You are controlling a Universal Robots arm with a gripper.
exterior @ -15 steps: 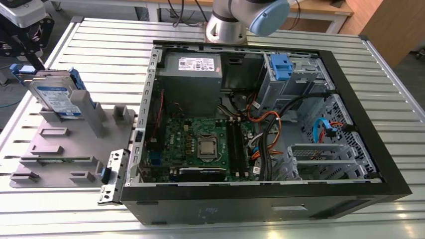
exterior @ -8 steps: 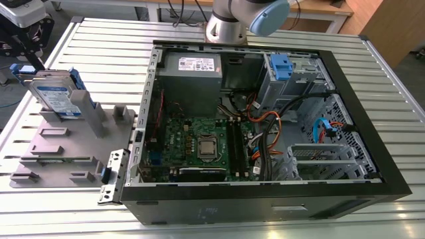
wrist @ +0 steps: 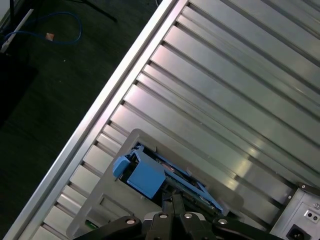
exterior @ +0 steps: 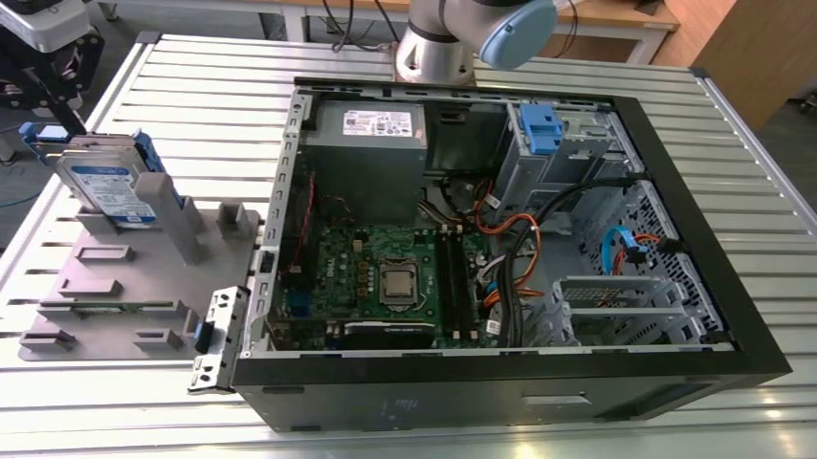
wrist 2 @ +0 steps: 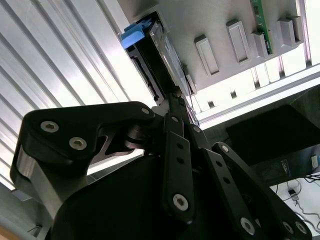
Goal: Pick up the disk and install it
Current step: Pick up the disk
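The disk (exterior: 109, 186), silver-grey with a white-and-blue label and blue side rails, stands on edge in the grey holder (exterior: 121, 287) at the exterior view's left. A second similar drive stands just behind it. My black gripper (exterior: 60, 122) hangs directly above their upper edge. In both wrist views the fingers run together to a point, shut, with their tips (wrist 2: 176, 97) at the disk's (wrist 2: 161, 42) blue-railed end. The blue rail end (wrist: 142, 175) sits just ahead of the fingertips (wrist: 172, 196). Whether the tips touch the disk is unclear.
The open computer case (exterior: 753, 368) lies on the slatted metal table (exterior: 191, 76), with a grey power-supply box (exterior: 364, 143), a green motherboard (exterior: 383, 277), loose cables and a drive bay with a blue latch (exterior: 542, 129). The robot base (exterior: 434, 48) stands behind the case.
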